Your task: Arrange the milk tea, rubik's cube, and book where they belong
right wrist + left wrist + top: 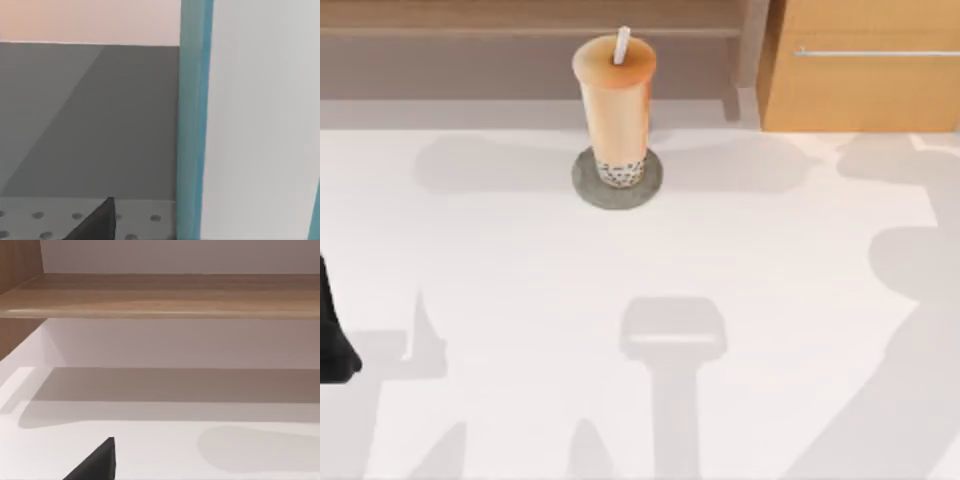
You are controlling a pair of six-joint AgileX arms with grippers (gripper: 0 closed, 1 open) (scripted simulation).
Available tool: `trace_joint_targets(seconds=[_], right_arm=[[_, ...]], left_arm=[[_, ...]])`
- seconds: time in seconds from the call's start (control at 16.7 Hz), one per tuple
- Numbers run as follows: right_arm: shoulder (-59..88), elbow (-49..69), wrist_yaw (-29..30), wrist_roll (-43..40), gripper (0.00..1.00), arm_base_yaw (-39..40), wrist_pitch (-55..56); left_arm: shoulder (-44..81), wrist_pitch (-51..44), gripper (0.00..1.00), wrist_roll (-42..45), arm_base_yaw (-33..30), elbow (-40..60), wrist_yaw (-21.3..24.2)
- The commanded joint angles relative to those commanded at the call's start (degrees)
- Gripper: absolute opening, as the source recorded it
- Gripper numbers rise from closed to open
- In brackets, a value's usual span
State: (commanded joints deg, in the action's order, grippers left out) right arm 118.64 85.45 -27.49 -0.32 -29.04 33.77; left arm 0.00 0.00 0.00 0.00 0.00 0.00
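White desk (520, 300) fills our top view; the milk tea (615, 100) stands upright on a grey coaster (585, 185) near the far edge. Whether our fingers are spread, we cannot tell. Any careless sweep could topple the tall cup.

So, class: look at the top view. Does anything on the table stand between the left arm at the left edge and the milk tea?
Nothing visible does. The milk tea stands upright on its grey coaster near the back of the table. The left arm sits at the left edge, and only shadows lie on the bare white surface between them.
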Motion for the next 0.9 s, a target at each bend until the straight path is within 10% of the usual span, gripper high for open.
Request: trace_joint_targets(seconds=[0.6, 0.9], right_arm=[[4.6, 7.5, 2.4, -0.1, 1.0, 2.1, -3.4], [4.6, 7.5, 2.4, -0.1, 0.62, 2.1, -3.4]], left_arm=[[0.0, 0.0, 1.0, 0.0, 0.0, 0.0, 0.0], [0.0, 0.0, 1.0, 0.0, 0.0, 0.0, 0.0]])
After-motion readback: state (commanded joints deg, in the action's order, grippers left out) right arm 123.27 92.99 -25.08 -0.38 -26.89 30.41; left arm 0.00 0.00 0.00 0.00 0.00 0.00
